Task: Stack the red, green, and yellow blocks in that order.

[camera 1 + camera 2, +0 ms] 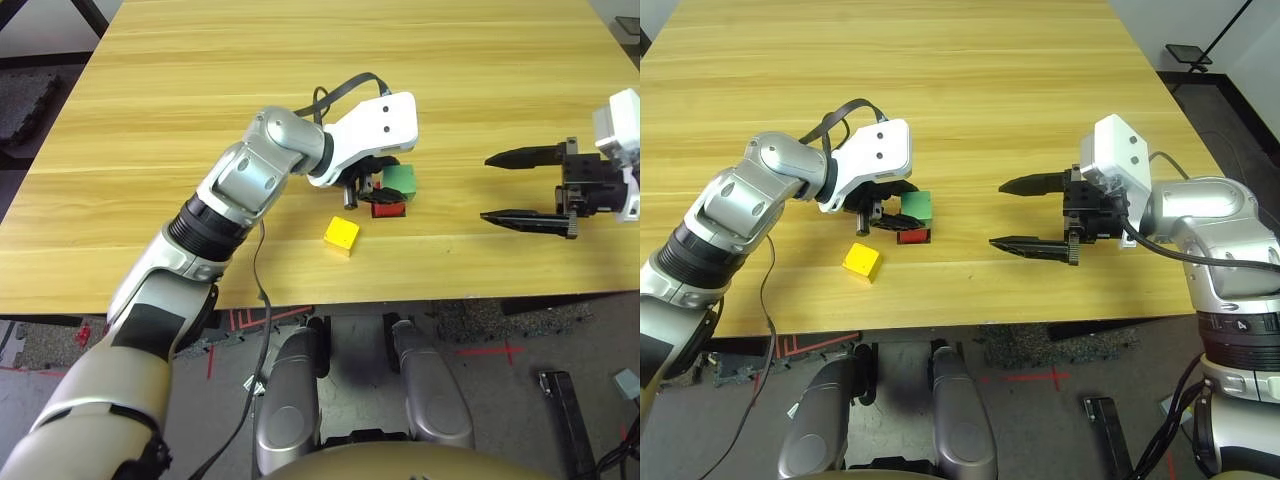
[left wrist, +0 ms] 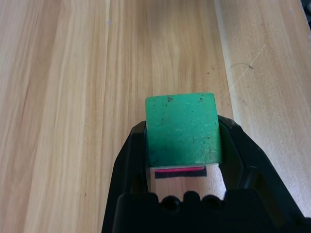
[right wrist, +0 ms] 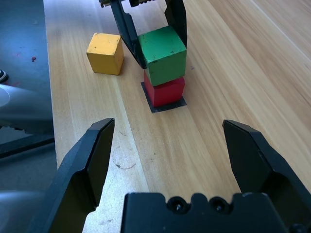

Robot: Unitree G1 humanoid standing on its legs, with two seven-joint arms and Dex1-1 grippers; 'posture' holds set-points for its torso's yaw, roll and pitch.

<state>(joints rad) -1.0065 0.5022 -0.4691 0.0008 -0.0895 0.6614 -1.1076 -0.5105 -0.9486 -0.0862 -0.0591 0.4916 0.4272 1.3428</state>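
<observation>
With its fingers clamped on the green cube (image 2: 183,130), the left tool (image 1: 367,190) has it over the red cube (image 3: 165,92) mid-frame, probably for stacking; yellow cube (image 1: 341,234) sits lower, apart; right tool (image 1: 1030,215) gapes, frame right.

From my station I saw a green block (image 2: 183,130) with small dark specks on its face, a plain red block (image 3: 165,92), and a yellow block (image 3: 105,52) that looked more orange on its shaded side. The square patch (image 3: 159,108) was black. My table (image 1: 300,60) was pale yellow-brown with streaky wood grain, and the floor markings (image 1: 1035,377) were red.
</observation>
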